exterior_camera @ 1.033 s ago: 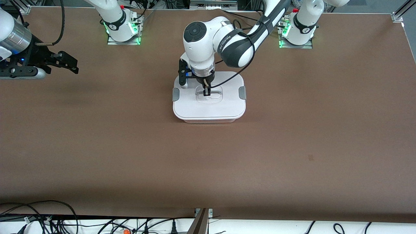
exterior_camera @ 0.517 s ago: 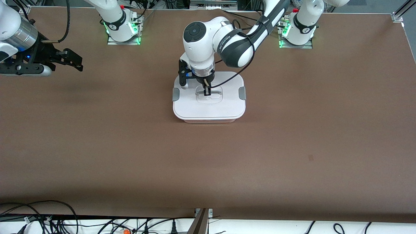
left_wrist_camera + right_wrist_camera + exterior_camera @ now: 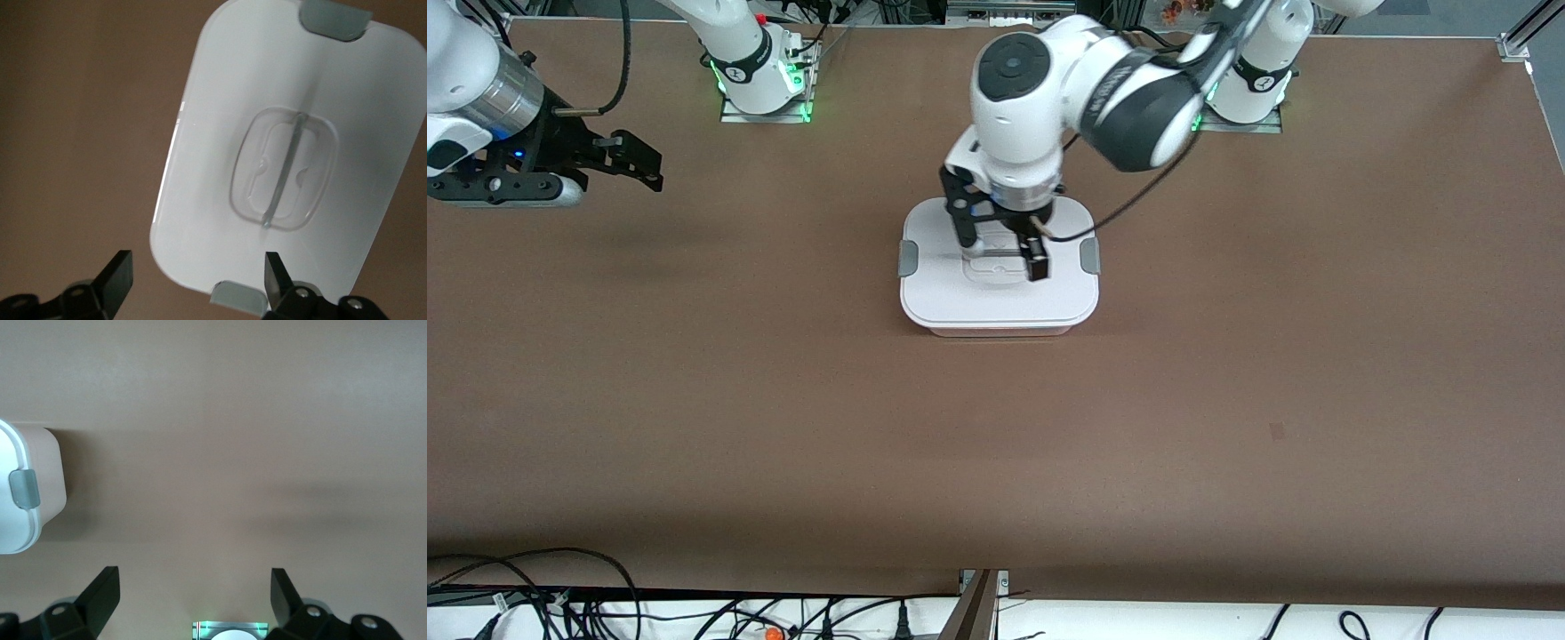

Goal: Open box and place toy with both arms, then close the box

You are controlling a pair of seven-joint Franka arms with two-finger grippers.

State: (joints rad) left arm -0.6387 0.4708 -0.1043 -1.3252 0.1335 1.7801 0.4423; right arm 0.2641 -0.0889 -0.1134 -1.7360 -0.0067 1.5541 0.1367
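Note:
The box [image 3: 996, 293] stands in the middle of the table with its white lid on and a grey clip [image 3: 1089, 255] at each end. My left gripper [image 3: 1002, 251] is open and empty, up over the lid's clear recessed handle [image 3: 996, 267]. In the left wrist view the lid [image 3: 220, 133], its handle [image 3: 283, 170] and both clips [image 3: 332, 17] lie below the open left gripper [image 3: 197, 280]. My right gripper [image 3: 645, 164] is open and empty over bare table toward the right arm's end. The right wrist view shows the box's end [image 3: 47, 467] beside the open right gripper [image 3: 193, 593]. The toy is out of view.
Both arm bases with green lights [image 3: 763, 84] [image 3: 1236, 89] stand along the table's edge farthest from the front camera. Cables [image 3: 560, 596] hang at the edge nearest it. A small dark mark [image 3: 1277, 431] lies on the brown table toward the left arm's end.
My left gripper let go of the lid handle, opened, rose and turned over the lid. My right gripper drifted slightly toward the box.

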